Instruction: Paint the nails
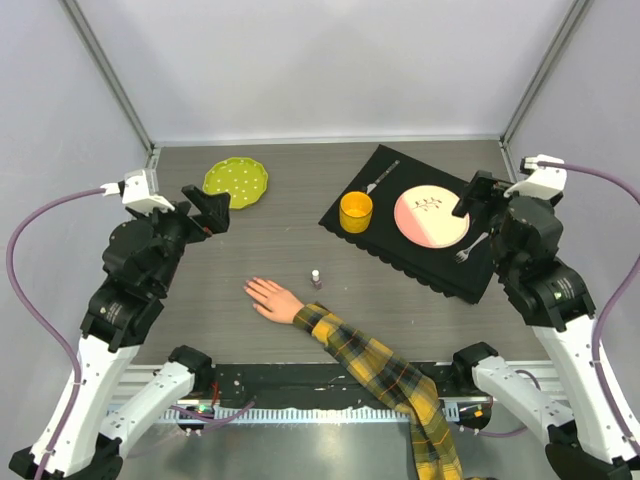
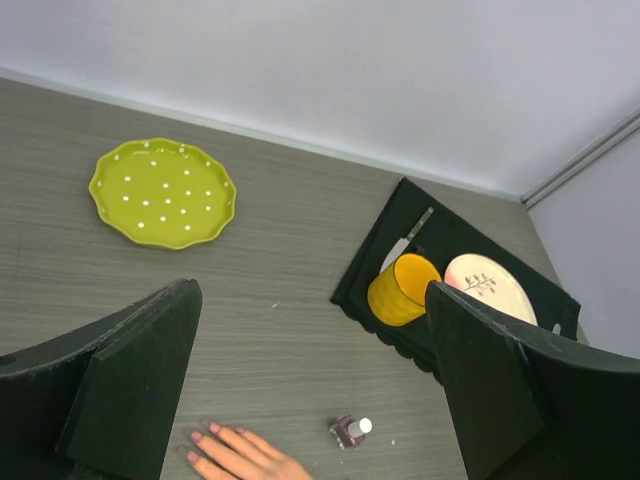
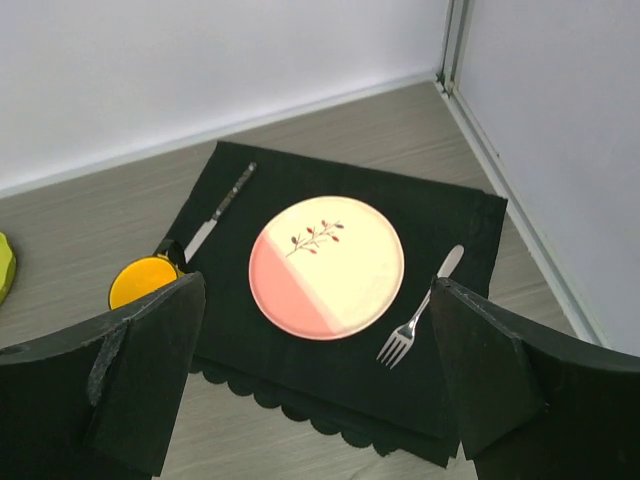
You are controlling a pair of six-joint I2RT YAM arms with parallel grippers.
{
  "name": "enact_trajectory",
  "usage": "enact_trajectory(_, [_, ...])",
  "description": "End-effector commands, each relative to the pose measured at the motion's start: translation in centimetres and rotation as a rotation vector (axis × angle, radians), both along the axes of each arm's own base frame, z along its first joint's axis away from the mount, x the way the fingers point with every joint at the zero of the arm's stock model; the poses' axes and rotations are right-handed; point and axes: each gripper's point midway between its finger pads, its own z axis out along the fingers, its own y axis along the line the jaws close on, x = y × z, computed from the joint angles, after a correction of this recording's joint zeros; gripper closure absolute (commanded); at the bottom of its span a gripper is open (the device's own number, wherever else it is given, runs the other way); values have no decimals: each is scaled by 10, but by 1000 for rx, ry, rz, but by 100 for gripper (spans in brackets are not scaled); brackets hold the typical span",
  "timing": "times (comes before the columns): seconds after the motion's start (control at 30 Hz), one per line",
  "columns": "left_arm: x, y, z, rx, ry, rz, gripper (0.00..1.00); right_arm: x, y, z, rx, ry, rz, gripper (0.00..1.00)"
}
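Your left gripper [image 1: 208, 208] hung over the left side of the tabletop [image 1: 280, 240], jaws spread and empty. The nails [image 2: 203, 442], at the fingertips of the mannequin hand [image 1: 272, 298] lying near the middle, looked hard, slick and tiny, with nothing to grasp. You'd likely take the light, tippable polish bottle [image 1: 316, 278] just beside it by its cap. Your right gripper [image 1: 468, 197] hung over the pink plate [image 1: 432, 217], jaws spread. From above the nails barely showed, and the left wrist view cut the hand off.

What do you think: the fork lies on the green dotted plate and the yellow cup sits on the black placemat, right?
Not quite. The fork lies on the black placemat, beside the pink-and-cream plate, as the right wrist view shows. The yellow cup does sit on that placemat.
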Motion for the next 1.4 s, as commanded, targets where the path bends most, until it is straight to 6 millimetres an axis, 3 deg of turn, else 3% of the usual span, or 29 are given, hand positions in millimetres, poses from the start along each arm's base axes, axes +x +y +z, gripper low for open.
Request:
enact_trajectory(0.0, [-1, -1, -16, 53, 38, -18, 0, 13, -1, -15, 12, 49, -50, 0])
enact_trajectory(0.13, [-2, -5, -34, 80, 99, -46, 0, 15, 15, -15, 59, 11, 34, 1])
enact_trajectory(0.27, [-1, -11, -52, 88, 133, -70, 0, 25, 30, -39, 56, 38, 103, 1])
enact_trajectory(0.4, [2, -14, -63, 102, 155, -88, 0, 43, 47, -76, 24, 181, 153, 1])
enact_trajectory(0.53, [4, -18, -73, 124, 188, -106, 0, 51, 87, -103, 49, 246, 280, 0])
enact_trajectory(0.57, [4, -19, -76, 130, 196, -111, 0, 46, 106, -112, 34, 262, 332, 0])
enact_trajectory(0.7, [7, -21, -86, 143, 221, -119, 0, 46, 149, -137, -49, 320, 400, 0])
enact_trajectory(0.9, [8, -22, -96, 156, 249, -121, 0, 37, 209, -154, -113, 347, 540, 1])
enact_trajectory(1.07, [6, -21, -96, 157, 248, -122, 0, 38, 244, -172, -113, 380, 633, 4])
enact_trajectory(1.27, [4, -28, -102, 150, 254, -161, 0, 41, 267, -185, -66, 397, 690, 16])
enact_trajectory(1.37, [7, -32, -105, 151, 272, -179, 0, 41, 275, -196, -68, 423, 720, 29])
